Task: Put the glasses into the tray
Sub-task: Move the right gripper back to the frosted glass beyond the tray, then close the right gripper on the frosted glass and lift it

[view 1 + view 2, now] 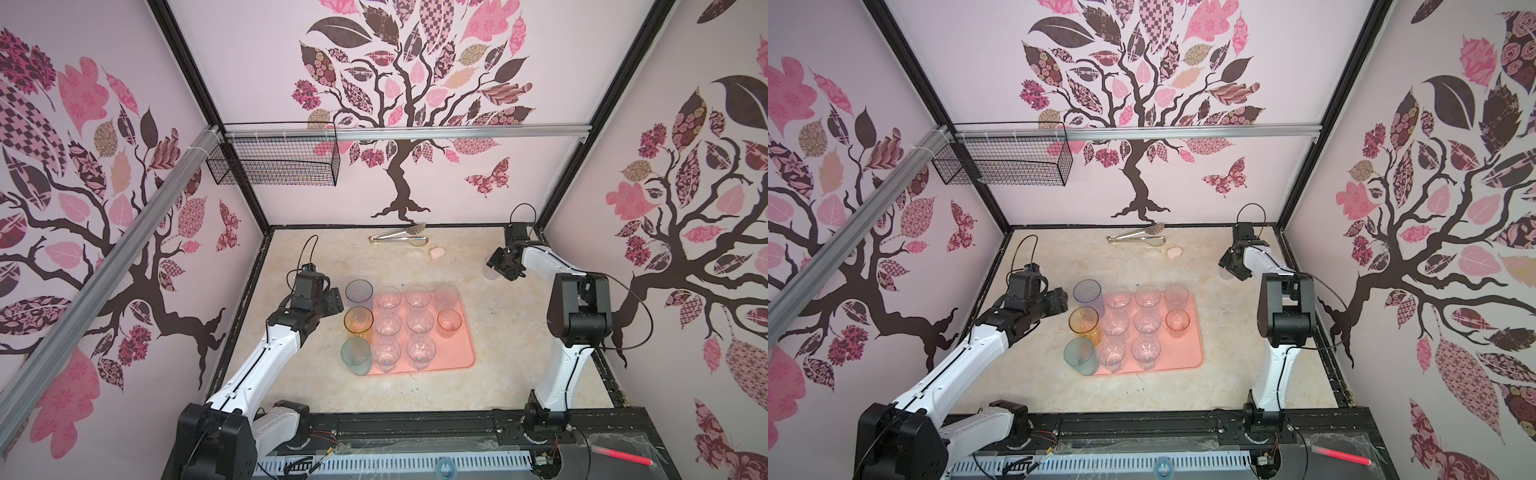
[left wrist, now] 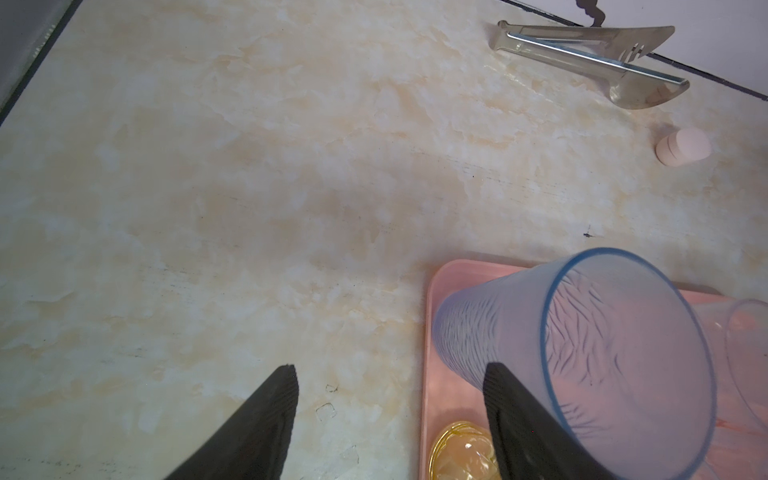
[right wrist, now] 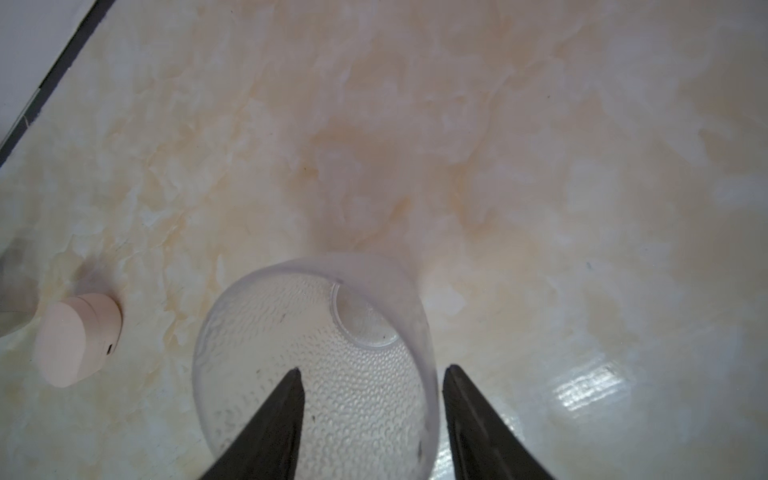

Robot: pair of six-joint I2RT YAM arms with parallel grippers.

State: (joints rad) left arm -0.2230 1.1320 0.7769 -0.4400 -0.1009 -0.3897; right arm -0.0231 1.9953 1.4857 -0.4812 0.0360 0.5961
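The salmon-pink tray (image 1: 457, 353) lies mid-table and holds several glasses. A blue glass (image 1: 359, 291), an amber glass (image 1: 358, 321) and a teal glass (image 1: 356, 355) line its left edge, with clear and pinkish ones beside them. My left gripper (image 1: 332, 303) is open just left of the blue glass (image 2: 498, 324), with only tabletop between its fingers. At the back right, a frosted glass (image 3: 311, 332) stands apart from the tray. My right gripper (image 3: 372, 372) is open astride its near wall, one finger over the mouth and one outside.
Metal tongs (image 1: 399, 237) lie at the back wall with a small pale pink blob (image 1: 437, 252) beside them. A black wire basket (image 1: 274, 162) hangs on the back left rail. A pink pen (image 1: 621, 455) lies on the front ledge.
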